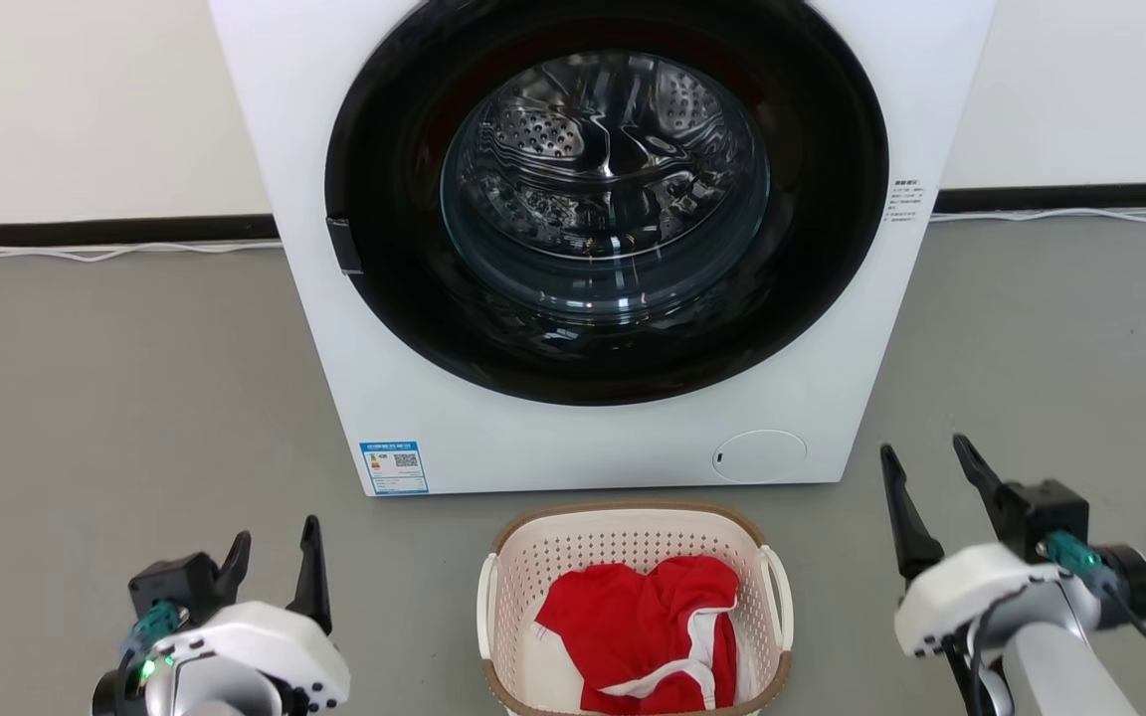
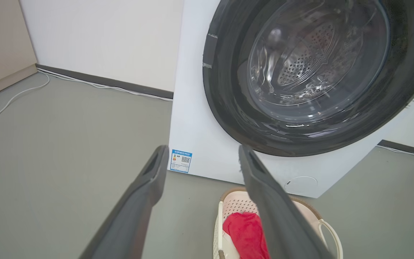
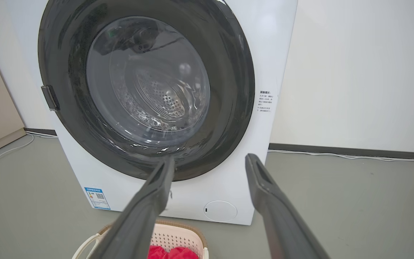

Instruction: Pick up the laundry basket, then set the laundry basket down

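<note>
The laundry basket (image 1: 623,542) is cream-white and perforated, with a brown rim and white loop handles. It stands on the grey floor in front of the washer, holding a red garment (image 1: 648,626). My left gripper (image 1: 275,549) is open to the basket's left, apart from it. Open as well, my right gripper (image 1: 927,460) hangs to the basket's right, clear of the handle. The left wrist view has the basket (image 2: 235,203) low between and behind my fingers (image 2: 149,180). In the right wrist view the basket (image 3: 173,235) sits at the bottom edge.
A white front-loading washer (image 1: 573,438) with a dark round door (image 1: 605,199) stands just behind the basket. White cables (image 1: 95,251) run along the dark baseboard at the wall. Grey floor (image 1: 115,398) spreads on both sides of the washer.
</note>
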